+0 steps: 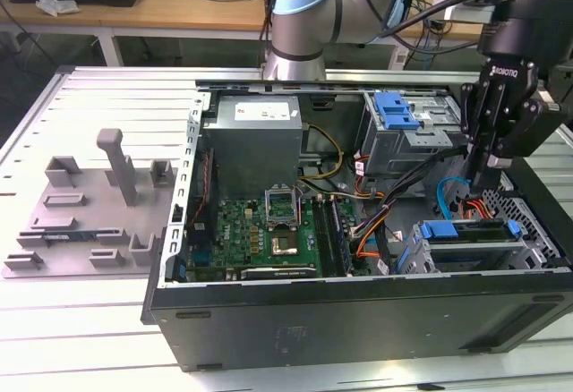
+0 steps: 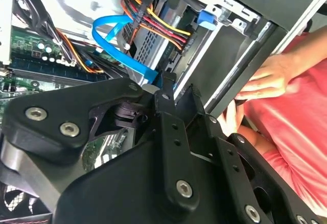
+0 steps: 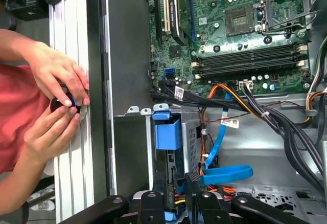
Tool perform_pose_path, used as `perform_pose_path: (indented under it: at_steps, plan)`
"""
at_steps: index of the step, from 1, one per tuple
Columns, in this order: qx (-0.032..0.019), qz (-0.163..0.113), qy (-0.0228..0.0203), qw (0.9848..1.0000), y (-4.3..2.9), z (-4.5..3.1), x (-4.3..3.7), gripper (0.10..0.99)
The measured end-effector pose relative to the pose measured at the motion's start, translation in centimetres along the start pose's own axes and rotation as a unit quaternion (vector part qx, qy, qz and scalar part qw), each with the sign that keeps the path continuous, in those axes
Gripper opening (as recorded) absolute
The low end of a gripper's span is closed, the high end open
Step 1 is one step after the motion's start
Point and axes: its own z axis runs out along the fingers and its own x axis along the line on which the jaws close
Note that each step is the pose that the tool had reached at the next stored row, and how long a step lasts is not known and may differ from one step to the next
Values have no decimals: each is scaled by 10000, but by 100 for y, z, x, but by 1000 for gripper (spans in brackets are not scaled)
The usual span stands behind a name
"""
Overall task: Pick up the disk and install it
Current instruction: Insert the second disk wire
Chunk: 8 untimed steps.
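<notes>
in the exterior view the gripper [image 1: 484,180] hangs over cables inside the open computer case [image 1: 358,320], nothing held. the disk [image 1: 469,242] lies flat in its bay below, long side running across. in the first wrist view hands [image 3: 53,104] fiddle beside the case; the fingers [image 3: 191,185] look part open.
</notes>
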Motion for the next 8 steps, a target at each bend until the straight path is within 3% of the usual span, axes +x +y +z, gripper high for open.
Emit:
perform_pose_path:
  at_steps: [2, 4, 5, 6, 8]
  plan:
    - [-24, -8, 76, 10000, 2, 1, -25, 302]
    - [-112, -44, 186, 9998, 2, 1, -29, 302]
    - [-187, -76, 257, 9995, 1, 3, -30, 302]
    - [-214, -87, 288, 9993, 0, 5, -31, 302]
    - [-214, -88, 291, 9993, 0, 4, -33, 302]
